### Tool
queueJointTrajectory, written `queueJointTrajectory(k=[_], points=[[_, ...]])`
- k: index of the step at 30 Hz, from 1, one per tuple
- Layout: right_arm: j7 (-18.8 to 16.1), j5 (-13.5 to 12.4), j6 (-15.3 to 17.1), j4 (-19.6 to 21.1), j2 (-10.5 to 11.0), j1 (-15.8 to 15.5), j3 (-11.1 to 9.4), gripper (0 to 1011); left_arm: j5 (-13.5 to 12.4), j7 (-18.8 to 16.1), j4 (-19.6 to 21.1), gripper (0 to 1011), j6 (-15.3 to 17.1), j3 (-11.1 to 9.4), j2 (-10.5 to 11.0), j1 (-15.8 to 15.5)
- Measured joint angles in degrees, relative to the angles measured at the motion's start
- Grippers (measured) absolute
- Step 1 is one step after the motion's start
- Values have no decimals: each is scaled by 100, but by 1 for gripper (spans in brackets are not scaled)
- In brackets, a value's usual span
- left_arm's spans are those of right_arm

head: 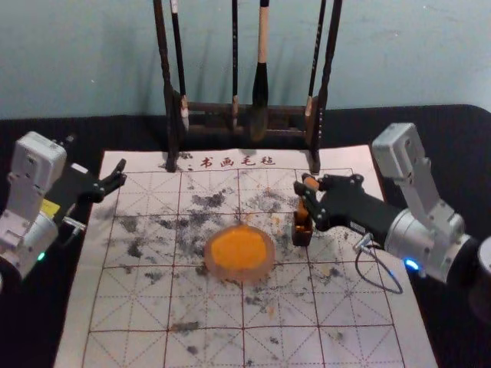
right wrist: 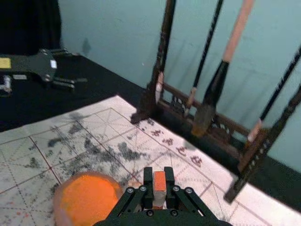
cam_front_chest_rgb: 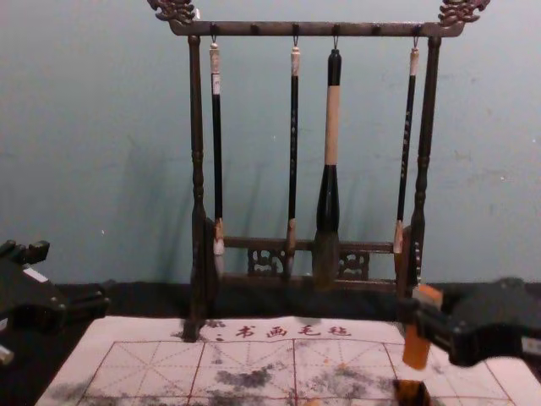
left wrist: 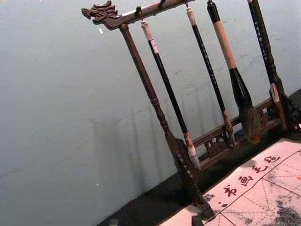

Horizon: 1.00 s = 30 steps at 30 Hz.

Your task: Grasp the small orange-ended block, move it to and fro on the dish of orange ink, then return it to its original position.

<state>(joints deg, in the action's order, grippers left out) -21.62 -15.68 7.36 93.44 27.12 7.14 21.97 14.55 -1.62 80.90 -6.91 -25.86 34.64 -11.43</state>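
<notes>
Bench (head: 31,330), dark cloth, carries a pale marked mat (head: 376,337). Brush rack (head: 207,109) stands at the far side, brushes (cam_front_chest_rgb: 333,127) hanging; a wide swing of the right arm could knock them.

Left end effector (head: 121,173): at the left, idle, fingers spread wide, nothing between them.

Right end effector (head: 307,201): right of centre, narrowed on the block (cam_front_chest_rgb: 416,347), which it holds upright with a slight tilt.

Dish (head: 240,276): middle of the mat, holds a broad pool of orange ink (head: 239,250). Risk: pressing too low could push the dish along or spill it; lifting wet could drip on the mat.

Holder (head: 301,239): small, dark, just right of the dish; orange smears show on it, contents otherwise cannot be told.

Block: orange at both ends, lower end just above the holder. Direction of travel cannot be told. If lowered, the tilt could catch the rim and tip the holder; inky sides could slip in the grip.
</notes>
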Motion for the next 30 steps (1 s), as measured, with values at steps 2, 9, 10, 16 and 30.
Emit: queueJointTrajectory(k=[2,9,10,16,30], points=[[-144,4,72,35,29,120,17,111,0,0,0,1001,0,0,0,1],[-623,17,277,-192,-14,670,327,111,0,0,0,1001,0,0,0,0],[-660,18,287,-237,-33,724,369,111,0,0,0,1001,0,0,0,0],[-835,24,331,-569,-213,1054,663,111,0,0,0,1001,0,0,0,0],[-1021,-221,640,-1048,-432,1294,1049,111,0,0,0,1001,0,0,0,0]])
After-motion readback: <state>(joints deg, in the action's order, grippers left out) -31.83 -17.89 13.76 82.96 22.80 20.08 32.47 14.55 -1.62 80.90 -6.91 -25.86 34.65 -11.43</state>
